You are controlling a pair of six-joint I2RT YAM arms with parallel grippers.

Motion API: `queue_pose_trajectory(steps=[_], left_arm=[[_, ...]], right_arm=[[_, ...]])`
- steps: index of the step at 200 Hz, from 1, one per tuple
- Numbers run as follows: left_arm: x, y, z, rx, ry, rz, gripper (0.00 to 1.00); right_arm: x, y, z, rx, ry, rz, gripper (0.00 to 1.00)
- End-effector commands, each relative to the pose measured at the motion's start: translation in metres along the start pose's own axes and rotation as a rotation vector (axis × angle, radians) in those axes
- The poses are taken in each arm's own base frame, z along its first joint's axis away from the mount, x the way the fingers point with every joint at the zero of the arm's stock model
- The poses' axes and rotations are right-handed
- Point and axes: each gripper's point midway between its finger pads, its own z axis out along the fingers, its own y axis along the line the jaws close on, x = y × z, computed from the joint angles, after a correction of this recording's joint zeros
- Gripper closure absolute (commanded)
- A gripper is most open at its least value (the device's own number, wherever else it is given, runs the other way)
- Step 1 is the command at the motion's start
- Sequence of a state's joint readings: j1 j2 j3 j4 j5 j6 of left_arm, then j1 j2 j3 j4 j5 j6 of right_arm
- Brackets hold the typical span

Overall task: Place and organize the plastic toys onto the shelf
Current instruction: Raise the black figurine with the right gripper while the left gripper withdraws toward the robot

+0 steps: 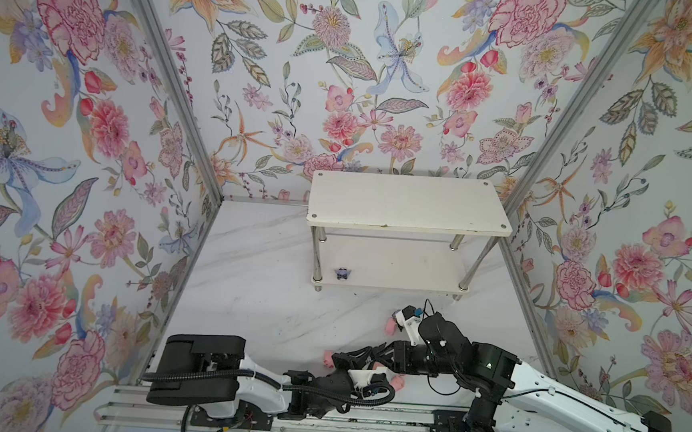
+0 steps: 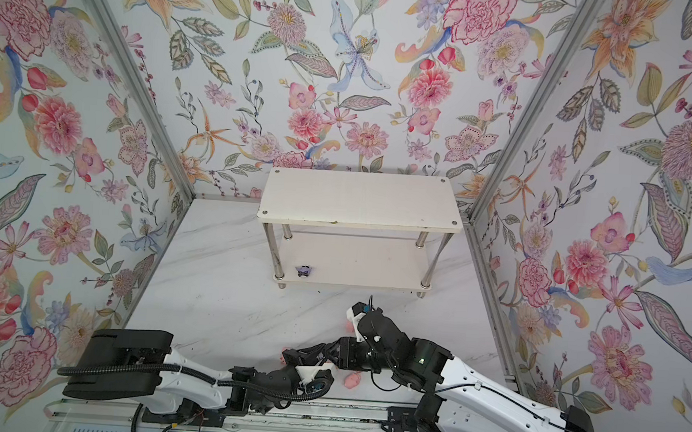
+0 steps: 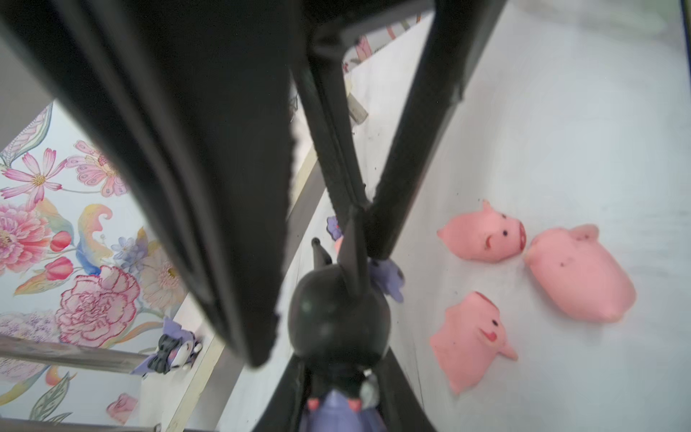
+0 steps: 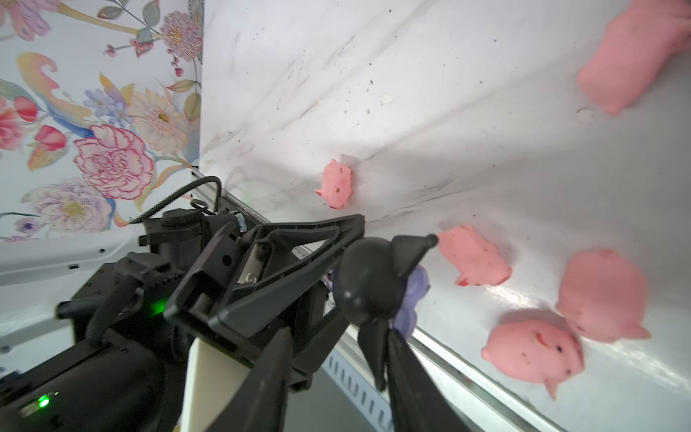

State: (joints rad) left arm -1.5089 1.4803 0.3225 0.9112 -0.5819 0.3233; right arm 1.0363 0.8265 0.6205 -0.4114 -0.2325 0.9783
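Observation:
My left gripper (image 3: 338, 392) is shut on a black-eared purple figurine (image 3: 336, 318), held low near the table's front edge. My right gripper (image 4: 332, 359) faces it with jaws apart, and one long black ear (image 4: 374, 355) lies against a finger (image 4: 411, 381). In both top views the two grippers meet (image 1: 342, 360) (image 1: 378, 350) and hide the toy. Another figurine (image 1: 343, 273) (image 2: 304, 271) stands at the left end of the shelf's lower board. The shelf's (image 1: 407, 202) (image 2: 358, 199) top board is bare. Pink pigs (image 3: 482, 235) (image 3: 579, 273) (image 3: 471, 336) lie on the table.
More pigs lie around the arms (image 1: 328, 358) (image 1: 397, 382) (image 1: 390, 323). Flowered walls (image 1: 86, 207) close in on the white marble table (image 1: 247, 285) on three sides. A metal rail (image 1: 321, 421) runs along the front edge under both arm bases.

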Motion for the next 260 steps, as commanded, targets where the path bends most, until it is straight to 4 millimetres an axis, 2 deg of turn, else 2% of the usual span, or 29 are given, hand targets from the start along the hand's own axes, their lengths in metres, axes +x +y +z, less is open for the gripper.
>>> queue_pose_trajectory(steps=[1,22,37,50,74,114,174,184,186,190,213,260], left_arm=[[-0.033,0.011,-0.004,0.052,-0.141,-0.154,1.00],[-0.041,0.009,-0.011,0.147,-0.193,-0.208,1.00],[-0.044,0.017,-0.017,0.170,-0.232,-0.261,1.00],[-0.046,0.027,-0.024,0.174,-0.273,-0.311,1.00],[-0.053,0.041,-0.035,0.218,-0.351,-0.404,1.00],[-0.058,0.047,-0.044,0.251,-0.401,-0.440,1.00],[-0.068,0.051,-0.047,0.297,-0.465,-0.507,1.00],[-0.069,0.053,-0.047,0.297,-0.473,-0.516,1.00],[-0.061,0.047,-0.048,0.308,-0.456,-0.514,1.00],[-0.059,0.046,-0.049,0.311,-0.452,-0.518,1.00],[-0.057,0.050,-0.050,0.308,-0.463,-0.552,1.00],[-0.056,0.052,-0.050,0.311,-0.470,-0.577,1.00]], right_arm=[[-0.019,0.027,-0.010,-0.111,-0.084,-0.071,0.42],[-0.037,0.034,-0.031,-0.139,-0.202,-0.146,0.36],[-0.047,0.036,-0.048,-0.150,-0.286,-0.186,0.34],[-0.053,0.037,-0.060,-0.162,-0.339,-0.207,0.32],[-0.053,0.037,-0.067,-0.172,-0.361,-0.230,0.30],[-0.044,0.042,-0.054,-0.180,-0.292,-0.264,0.24],[-0.024,0.076,-0.023,-0.232,-0.192,-0.397,0.21],[-0.022,0.077,-0.019,-0.224,-0.177,-0.406,0.22],[-0.021,0.076,-0.018,-0.222,-0.174,-0.406,0.23],[-0.021,0.076,-0.016,-0.219,-0.171,-0.407,0.25],[-0.020,0.071,-0.011,-0.198,-0.165,-0.399,0.35],[-0.026,0.063,-0.016,-0.176,-0.220,-0.382,0.58]])
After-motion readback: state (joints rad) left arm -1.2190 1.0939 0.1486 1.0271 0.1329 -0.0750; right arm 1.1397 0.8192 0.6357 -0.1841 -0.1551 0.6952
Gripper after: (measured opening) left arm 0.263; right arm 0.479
